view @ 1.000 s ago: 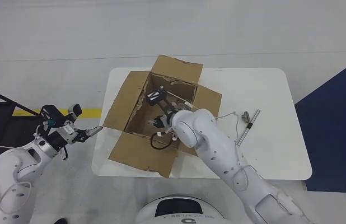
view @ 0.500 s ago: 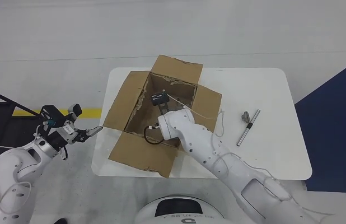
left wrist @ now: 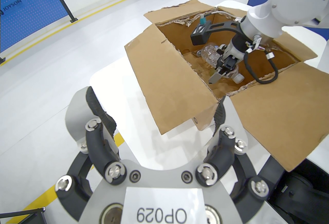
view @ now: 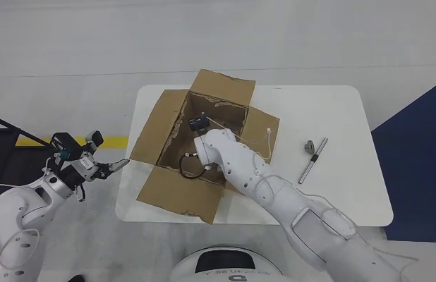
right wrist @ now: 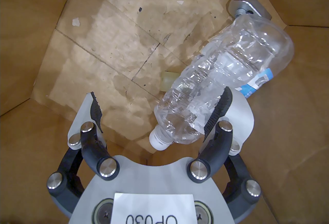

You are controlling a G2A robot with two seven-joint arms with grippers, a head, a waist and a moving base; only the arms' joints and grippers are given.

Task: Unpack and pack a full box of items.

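Observation:
The open cardboard box (view: 167, 121) stands on the white table (view: 331, 113). My right arm (view: 225, 158) is down inside it. On the box floor lies a clear plastic bottle (right wrist: 221, 65), cap toward the wrist. My right gripper (right wrist: 159, 96) is open around the bottle's neck end, with one finger (right wrist: 222, 106) against its side and the other apart from it. The left wrist view shows the box (left wrist: 164, 76), the bottle (left wrist: 209, 54) and the right gripper (left wrist: 223, 68) inside. My left gripper (left wrist: 156, 96) hangs open and empty off the table's left edge, also in the top view (view: 109, 168).
A metal bracket (right wrist: 246, 6) sits in a box corner beyond the bottle, and a small pale block (right wrist: 165, 80) lies beside it. On the table right of the box lie a black-and-silver rod (view: 311, 162) and a small metal piece (view: 310, 146). The box flaps are spread outward.
My right arm has pushed farther into the box toward its left side, and its white cable has shifted from the table onto the right flap. The left arm has stayed still.

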